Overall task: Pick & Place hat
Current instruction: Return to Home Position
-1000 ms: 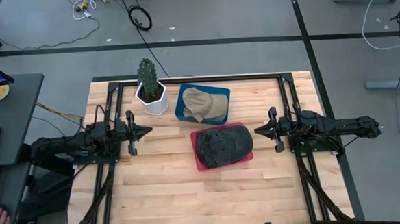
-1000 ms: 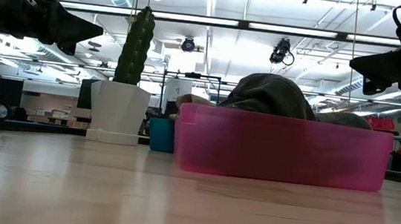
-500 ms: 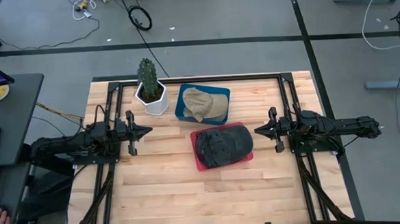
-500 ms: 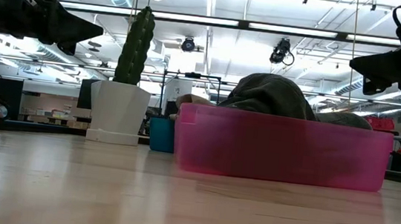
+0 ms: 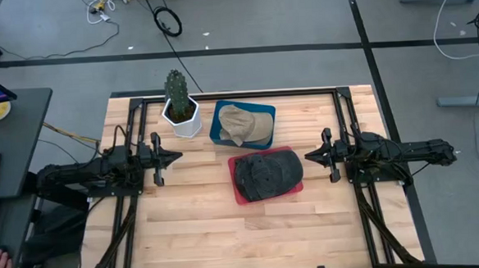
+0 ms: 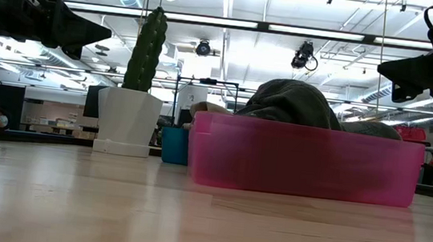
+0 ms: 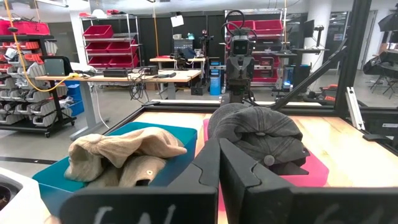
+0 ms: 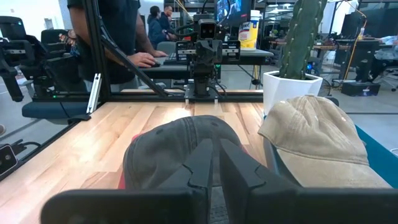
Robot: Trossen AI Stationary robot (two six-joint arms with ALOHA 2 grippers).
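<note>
Dark left hand [image 5: 178, 157], right hand [image 5: 307, 156] closed, flanking red bin [image 5: 239, 196].

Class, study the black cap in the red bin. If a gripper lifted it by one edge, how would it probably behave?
The black cap lies creased and slumped in the red bin, so it would likely sag and fold, not hold its shape. It looks like thin cloth, so it is probably light. The cloth seems unlikely to slip.

A cactus [image 5: 174, 86] in a white pot [image 5: 182, 116] stands on the wooden table [image 5: 204, 234] near its far edge, left of centre.
</note>
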